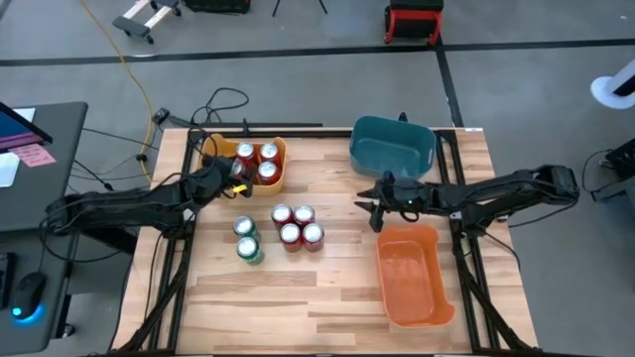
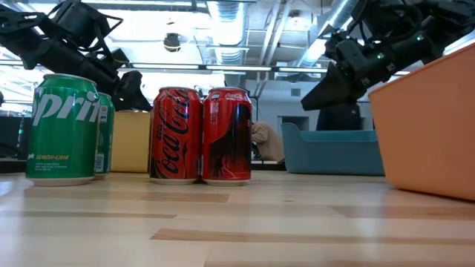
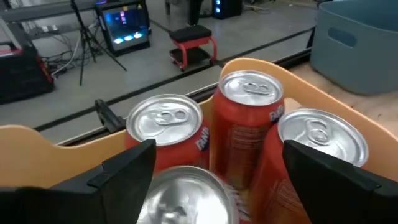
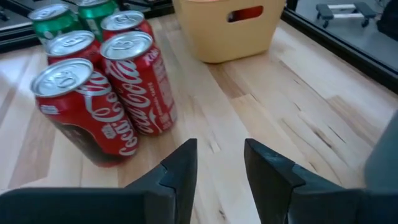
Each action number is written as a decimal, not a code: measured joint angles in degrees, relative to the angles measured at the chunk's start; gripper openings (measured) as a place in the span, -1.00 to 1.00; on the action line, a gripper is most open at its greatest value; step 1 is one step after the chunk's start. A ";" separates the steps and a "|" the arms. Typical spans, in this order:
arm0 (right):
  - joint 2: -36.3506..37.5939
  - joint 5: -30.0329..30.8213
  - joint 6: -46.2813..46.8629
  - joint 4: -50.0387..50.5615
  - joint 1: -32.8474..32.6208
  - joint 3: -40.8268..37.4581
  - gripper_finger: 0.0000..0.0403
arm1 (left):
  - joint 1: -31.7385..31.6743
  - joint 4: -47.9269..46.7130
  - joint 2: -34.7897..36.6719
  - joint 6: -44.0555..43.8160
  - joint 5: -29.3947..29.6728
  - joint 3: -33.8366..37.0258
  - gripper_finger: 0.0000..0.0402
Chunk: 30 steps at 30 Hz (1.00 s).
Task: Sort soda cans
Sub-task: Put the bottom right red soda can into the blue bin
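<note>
Left pincer point(image 1: 235, 179), spread, hangs over the red cans in the yellow bin point(image 1: 281, 178). Right pincer point(image 1: 375, 206) (fingers slightly parted) is nearer the upright red cluster point(image 1: 297, 227).

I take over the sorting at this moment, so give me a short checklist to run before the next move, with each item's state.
1. Left gripper open above the yellow plastic bin, nothing held: ok.
2. Four red soda cans in that bin upright: ok.
3. Right gripper open, empty, between the teal plastic bin and the orange plastic bin: ok.
4. Four red metal cans on the wooden table upright, clustered: ok.
5. Two green metal cans upright beside them: ok.
6. Orange bin is empty: ok.
</note>
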<state>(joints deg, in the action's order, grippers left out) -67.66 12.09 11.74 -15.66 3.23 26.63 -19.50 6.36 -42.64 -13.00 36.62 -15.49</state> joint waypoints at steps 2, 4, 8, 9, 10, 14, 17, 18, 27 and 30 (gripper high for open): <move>0.00 -0.01 -0.18 -0.37 -0.36 0.00 -0.16 | -0.29 -0.76 0.19 -0.52 -0.01 0.00 0.72; 0.00 -0.01 -0.22 -0.65 -0.62 0.00 -0.11 | -0.29 -1.33 0.43 -0.49 -0.07 0.00 0.72; 0.00 0.00 -0.22 -1.06 -0.62 0.00 -0.04 | -0.25 -1.25 1.31 -0.08 -0.37 -0.06 0.72; 0.00 -0.02 -0.22 -1.26 -0.62 0.00 -0.02 | -0.25 -1.50 1.62 -0.05 -0.41 -0.26 0.72; 0.00 -0.02 -0.22 -1.41 -0.60 0.00 -0.01 | -0.18 -1.52 1.93 0.20 -0.53 -0.68 0.72; -0.15 -0.16 -1.31 -2.28 -0.78 0.00 0.02 | 0.72 -1.40 3.57 3.99 -2.76 -3.57 0.72; -0.69 -0.19 -3.60 -3.93 -1.96 0.00 0.03 | 1.85 -1.21 4.58 7.46 -8.87 -6.19 0.72; -0.95 -0.28 -4.21 -4.56 -2.55 0.00 0.03 | 2.24 -1.09 4.67 7.59 -11.06 -7.07 0.72; -7.33 -9.41 -14.19 -19.69 -9.04 0.00 0.03 | 9.36 3.84 4.29 8.47 -25.09 -9.73 0.72; -10.45 -9.37 -16.23 -23.77 -9.98 0.02 0.03 | 14.45 6.29 3.20 8.48 -24.05 -9.75 0.72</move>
<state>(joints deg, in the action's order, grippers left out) -78.11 2.72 -4.48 -39.43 -6.75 26.65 -5.05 12.66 -39.44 -4.52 12.57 -25.23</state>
